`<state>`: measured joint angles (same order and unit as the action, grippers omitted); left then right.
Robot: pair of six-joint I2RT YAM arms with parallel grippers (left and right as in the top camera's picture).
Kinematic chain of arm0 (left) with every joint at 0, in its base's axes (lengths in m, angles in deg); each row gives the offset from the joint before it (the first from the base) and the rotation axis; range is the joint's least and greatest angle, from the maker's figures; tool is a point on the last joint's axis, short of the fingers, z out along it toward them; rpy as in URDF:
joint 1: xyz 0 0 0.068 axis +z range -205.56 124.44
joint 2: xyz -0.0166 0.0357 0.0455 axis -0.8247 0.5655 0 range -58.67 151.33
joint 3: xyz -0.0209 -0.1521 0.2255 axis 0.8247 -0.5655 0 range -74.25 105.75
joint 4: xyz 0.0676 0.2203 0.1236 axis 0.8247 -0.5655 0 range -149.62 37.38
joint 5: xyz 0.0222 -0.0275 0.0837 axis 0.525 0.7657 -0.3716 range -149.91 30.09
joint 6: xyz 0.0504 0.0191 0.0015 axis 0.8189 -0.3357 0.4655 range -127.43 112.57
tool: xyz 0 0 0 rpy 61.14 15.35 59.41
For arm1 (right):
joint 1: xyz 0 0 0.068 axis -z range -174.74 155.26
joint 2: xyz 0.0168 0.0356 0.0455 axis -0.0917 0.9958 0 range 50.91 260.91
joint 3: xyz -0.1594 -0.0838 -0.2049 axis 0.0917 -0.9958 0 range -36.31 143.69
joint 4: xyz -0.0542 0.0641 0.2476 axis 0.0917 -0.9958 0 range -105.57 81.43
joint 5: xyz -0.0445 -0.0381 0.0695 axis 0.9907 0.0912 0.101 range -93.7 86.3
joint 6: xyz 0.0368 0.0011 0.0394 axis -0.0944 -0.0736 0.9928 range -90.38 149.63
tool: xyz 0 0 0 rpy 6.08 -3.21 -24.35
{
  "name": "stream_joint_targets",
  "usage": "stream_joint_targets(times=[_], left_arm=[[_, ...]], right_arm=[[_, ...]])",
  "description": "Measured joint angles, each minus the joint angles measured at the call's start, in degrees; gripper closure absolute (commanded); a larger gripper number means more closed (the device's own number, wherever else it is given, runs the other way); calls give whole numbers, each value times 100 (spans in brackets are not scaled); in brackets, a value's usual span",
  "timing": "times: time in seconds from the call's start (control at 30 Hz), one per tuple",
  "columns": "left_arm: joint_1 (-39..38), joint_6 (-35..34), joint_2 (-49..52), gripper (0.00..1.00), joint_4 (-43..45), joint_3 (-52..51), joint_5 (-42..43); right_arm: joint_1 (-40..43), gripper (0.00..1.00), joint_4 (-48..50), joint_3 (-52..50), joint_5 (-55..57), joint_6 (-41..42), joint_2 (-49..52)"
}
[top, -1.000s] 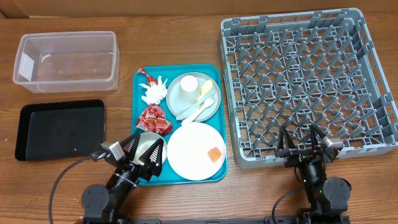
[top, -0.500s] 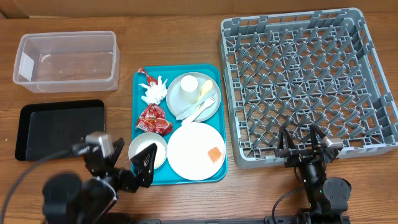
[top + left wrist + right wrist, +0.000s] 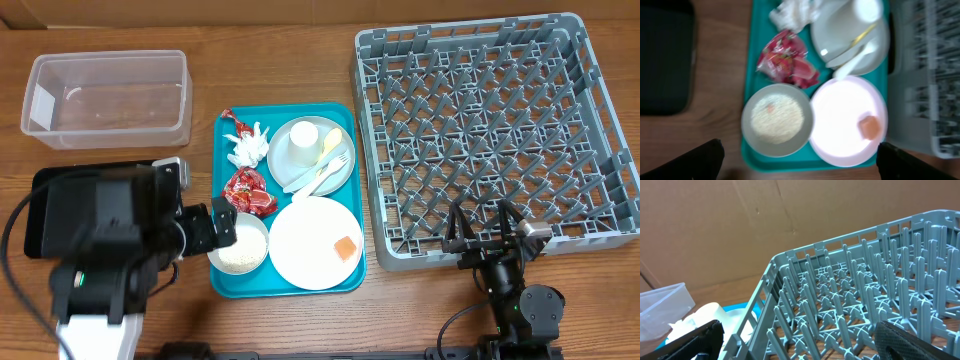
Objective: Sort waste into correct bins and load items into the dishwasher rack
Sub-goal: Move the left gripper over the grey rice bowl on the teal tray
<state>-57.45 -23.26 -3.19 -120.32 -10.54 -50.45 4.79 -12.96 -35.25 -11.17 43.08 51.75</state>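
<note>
The crinkled shiny red wrapper (image 3: 787,62), the white bowl of loose rice (image 3: 777,120) and the white round plate (image 3: 840,115) carrying the small orange cube (image 3: 870,126) lie on the teal serving tray (image 3: 750,50). The left end effector (image 3: 800,155) hangs over the tray near the bowl, its fingers wide apart and empty. The right end effector (image 3: 485,233), equally spread, sits at the near wall of the large grey plastic dishwasher rack (image 3: 366,120) on the wooden counter (image 3: 300,50).

Tub (image 3: 108,136) behind flat bin (image 3: 665,55), serving tray (image 3: 340,118) btwn them & rack (image 3: 490,130).

black tray (image 3: 665,55) partly off-frame, L edge
</note>
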Motion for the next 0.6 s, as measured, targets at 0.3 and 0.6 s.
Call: stream_joint_targets(times=[0.3,0.6], left_arm=[[-2,52,1543,0,-302,0,-824],[-2,431,2898,0,-98,-2,-640]], right_arm=[[2,0,2,0,0,2,0],[2,0,2,0,0,0,0]])
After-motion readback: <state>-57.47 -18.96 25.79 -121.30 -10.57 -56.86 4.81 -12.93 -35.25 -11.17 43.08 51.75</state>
